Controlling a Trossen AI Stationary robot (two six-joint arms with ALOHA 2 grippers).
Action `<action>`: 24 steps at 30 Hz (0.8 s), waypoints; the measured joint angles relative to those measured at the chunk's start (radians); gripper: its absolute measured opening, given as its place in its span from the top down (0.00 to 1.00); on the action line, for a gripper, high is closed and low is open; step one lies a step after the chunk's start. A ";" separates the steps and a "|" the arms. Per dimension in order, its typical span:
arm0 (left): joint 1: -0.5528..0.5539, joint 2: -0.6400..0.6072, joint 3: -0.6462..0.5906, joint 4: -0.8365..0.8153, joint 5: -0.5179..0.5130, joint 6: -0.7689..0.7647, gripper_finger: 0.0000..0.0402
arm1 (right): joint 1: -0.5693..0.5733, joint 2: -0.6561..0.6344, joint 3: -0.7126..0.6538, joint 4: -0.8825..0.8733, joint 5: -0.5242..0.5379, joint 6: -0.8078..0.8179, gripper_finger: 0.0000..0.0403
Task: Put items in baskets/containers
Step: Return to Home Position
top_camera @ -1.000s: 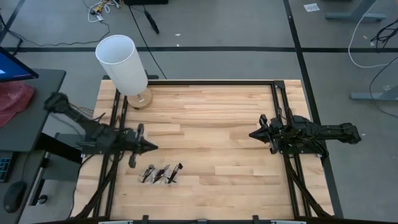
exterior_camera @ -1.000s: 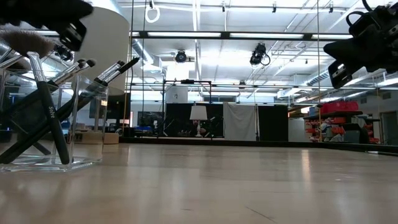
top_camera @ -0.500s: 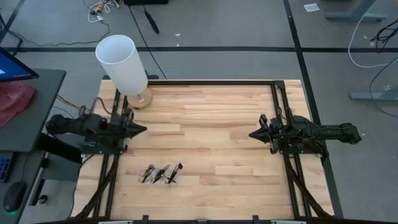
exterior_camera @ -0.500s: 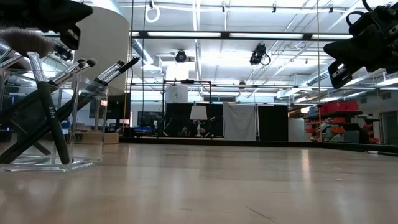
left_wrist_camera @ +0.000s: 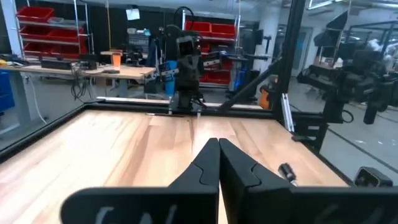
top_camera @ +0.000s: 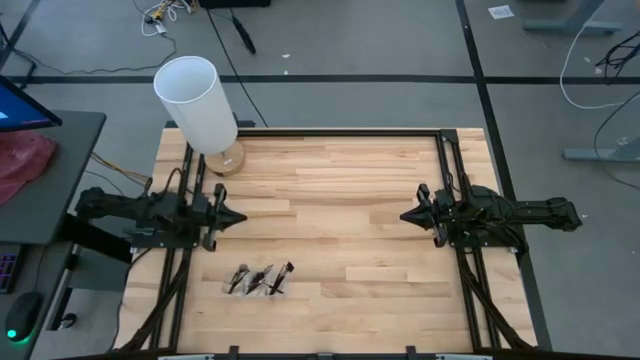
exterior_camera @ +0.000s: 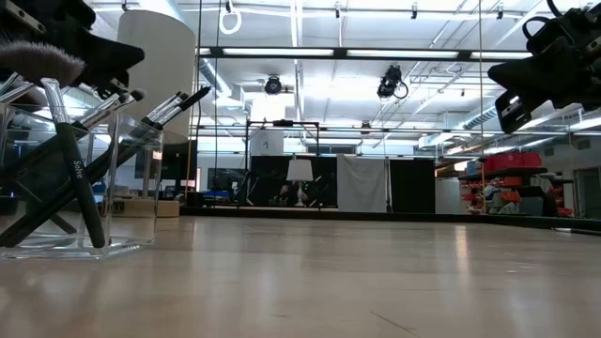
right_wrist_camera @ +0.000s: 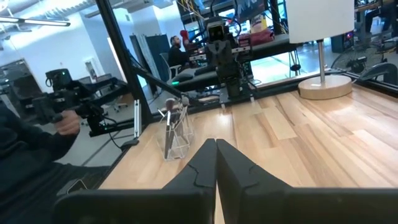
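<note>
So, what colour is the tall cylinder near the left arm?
White; the cylinder shows best in the high view.

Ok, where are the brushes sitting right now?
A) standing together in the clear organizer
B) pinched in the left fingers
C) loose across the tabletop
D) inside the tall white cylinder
A: in the low view the brushes stand leaning inside the clear organizer, while the left gripper and the right gripper each show fingers shut on nothing.

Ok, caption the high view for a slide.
Brushes sit in the clear organizer near the left gripper; the right gripper waits opposite, both with fingers shut.
</note>
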 joint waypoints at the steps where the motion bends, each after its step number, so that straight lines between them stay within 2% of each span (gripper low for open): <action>1: 0.011 -0.001 -0.007 0.005 0.007 0.004 1.00 | 0.000 0.000 0.000 0.001 0.000 0.000 0.97; 6: 0.103 -0.009 -0.040 0.024 0.057 0.012 1.00 | 0.000 0.000 0.000 0.000 0.000 0.000 0.97; 13: 0.243 -0.014 -0.040 0.072 0.211 0.011 1.00 | 0.000 0.000 0.000 0.000 0.000 0.000 0.97; 17: 0.250 -0.014 -0.040 0.121 0.266 0.042 1.00 | 0.000 0.000 0.000 0.000 0.000 0.000 0.97; 24: 0.250 -0.014 -0.041 0.116 0.248 0.055 1.00 | 0.000 0.000 0.000 0.000 0.000 0.000 0.97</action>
